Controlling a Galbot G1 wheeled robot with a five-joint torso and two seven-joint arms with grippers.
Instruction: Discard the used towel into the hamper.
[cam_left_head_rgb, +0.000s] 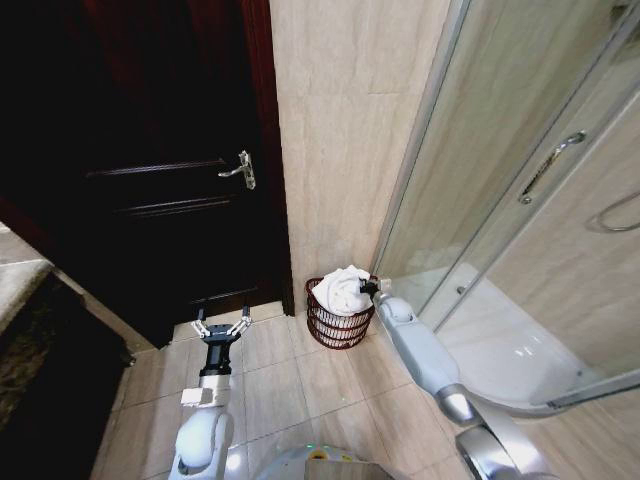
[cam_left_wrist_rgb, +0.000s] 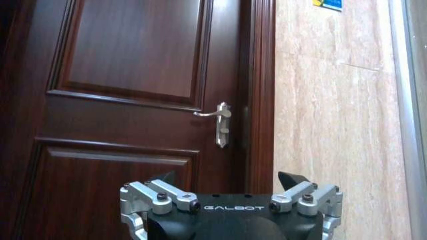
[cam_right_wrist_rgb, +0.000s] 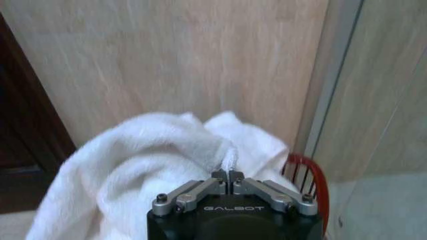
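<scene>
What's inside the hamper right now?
A white towel fills the hamper, bulging above its rim, with the right tool shut on a fold at the top. The towel covers the hamper's interior and bottom, so anything beneath it can't be seen.

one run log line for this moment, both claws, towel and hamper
right claw: shut on towel over hamper | left claw: open, idle, low by door | towel: heaped on hamper top

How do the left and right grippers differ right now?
The left gripper has its fingers spread open and holds nothing; the right gripper is pinched shut on the white terry towel. The left hangs over bare floor tiles facing the dark wooden door; the right sits at the rim of the round red-brown wire hamper. Both are the same black-and-silver model.
</scene>
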